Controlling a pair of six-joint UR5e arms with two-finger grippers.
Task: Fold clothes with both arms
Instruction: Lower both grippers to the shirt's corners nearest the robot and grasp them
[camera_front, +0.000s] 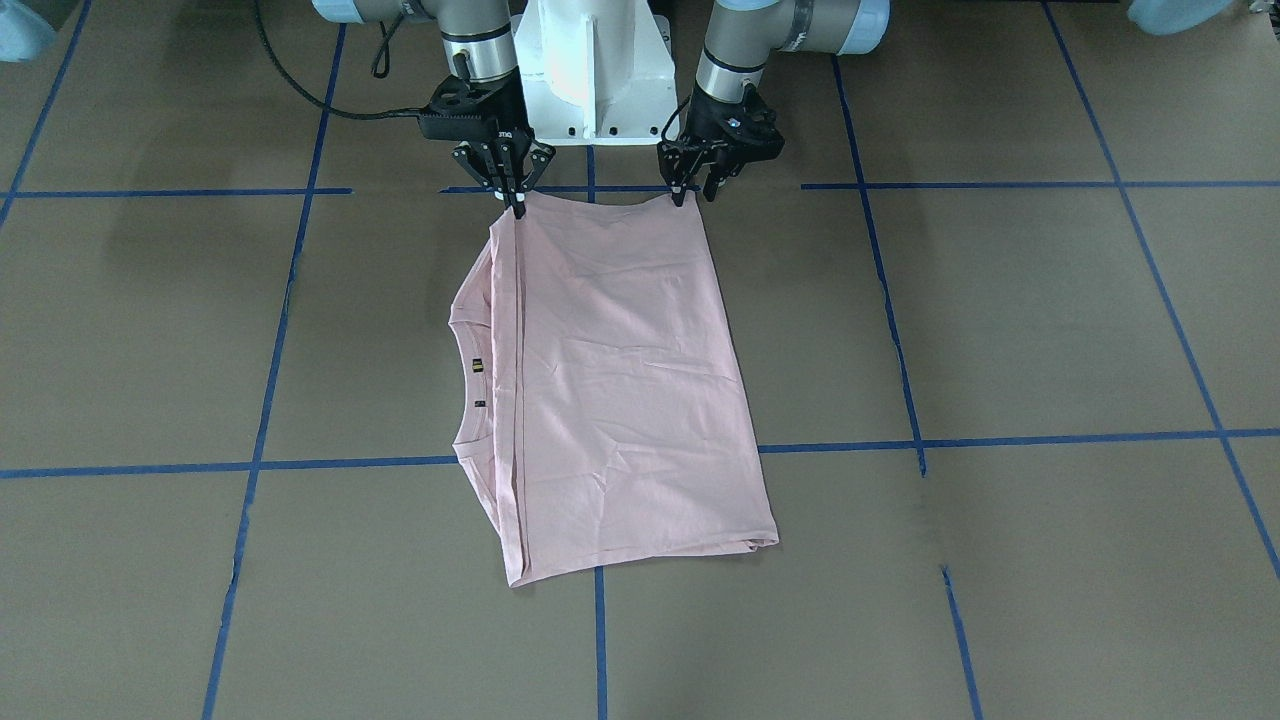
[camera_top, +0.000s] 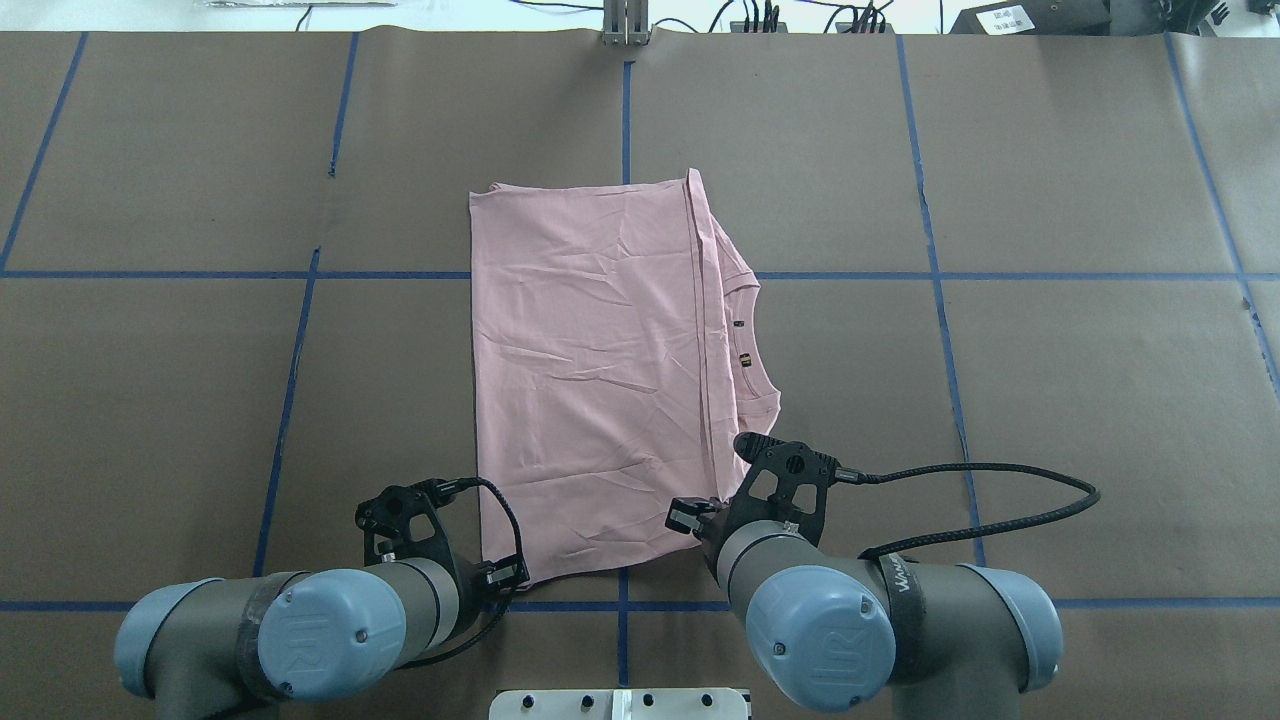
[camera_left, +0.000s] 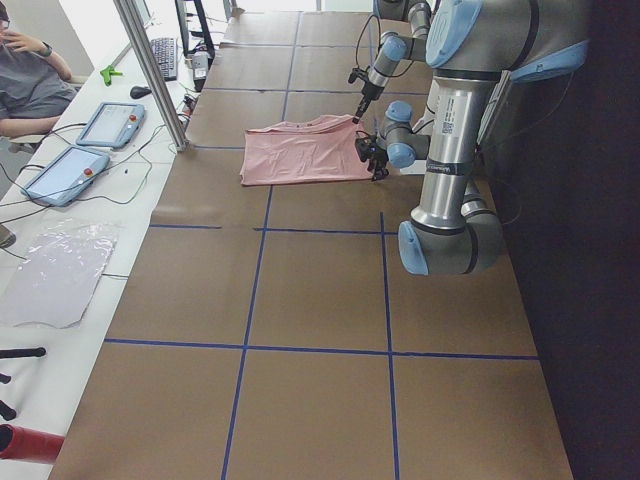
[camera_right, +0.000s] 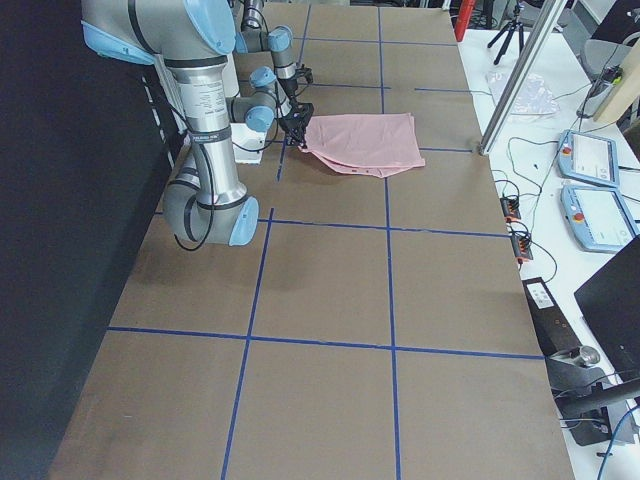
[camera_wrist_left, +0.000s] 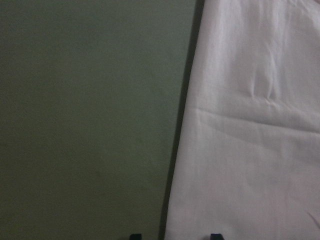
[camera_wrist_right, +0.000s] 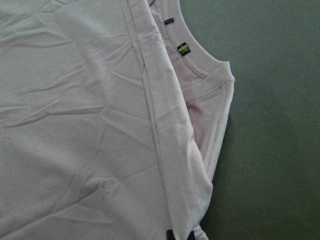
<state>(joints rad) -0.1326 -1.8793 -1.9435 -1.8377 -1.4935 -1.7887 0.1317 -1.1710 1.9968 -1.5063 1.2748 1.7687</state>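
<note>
Black left tool (camera_front: 692, 190) sat at the T-shirt's (camera_front: 620, 380) robot-side left corner. In the left wrist view its fingertips (camera_wrist_left: 135, 236) were apart and straddled the shirt's left edge: jaws spread, nothing pinched. Left arm (camera_top: 300, 630) reached in low, just outside that same corner.

T-shirt was pale pink, folded over on itself and flat on the brown counter (camera_front: 1000, 320). Plain side was up, with light creases and no print showing. The folded-over hem (camera_wrist_right: 150, 100) ran the shirt's full depth, just inside its right side. Collar (camera_wrist_right: 217, 95) stuck out past that hem to the right, with two small dark labels (camera_wrist_right: 183, 49) inside the neck.

Right tool (camera_front: 518, 200) was at the shirt's robot-side right corner, at the end of the hem. Its fingers were drawn nearly together and closed on the hem fabric. Right arm (camera_top: 850, 630) stood just behind that corner. Its black cable (camera_top: 1000, 490) looped off to the right, clear of the shirt.
</note>
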